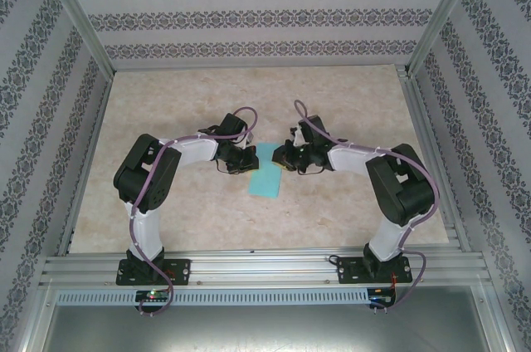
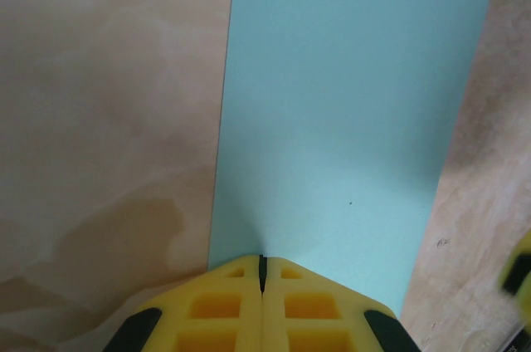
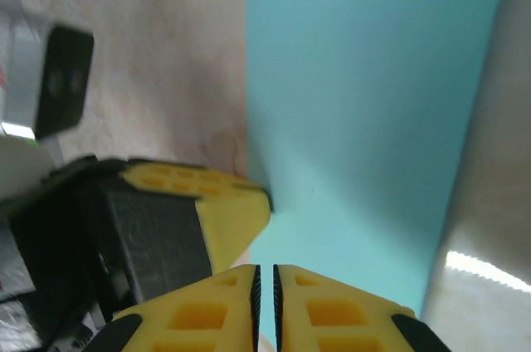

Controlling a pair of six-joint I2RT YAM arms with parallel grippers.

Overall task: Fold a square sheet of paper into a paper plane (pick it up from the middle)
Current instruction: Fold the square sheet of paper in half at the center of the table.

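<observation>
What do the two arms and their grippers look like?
Both arms have white links with black joints. A purple cable runs along each. The left gripper and the right gripper have yellow fingers with square recesses and black parts behind.

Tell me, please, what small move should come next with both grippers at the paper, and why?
Probably keep the left gripper still and move the right one along the sheet. The left gripper is shut at the long left edge of the turquoise sheet, which lies flat as a narrow strip; the right gripper sits nearly shut beside it.

Turquoise paper, yellow claw pads
</observation>
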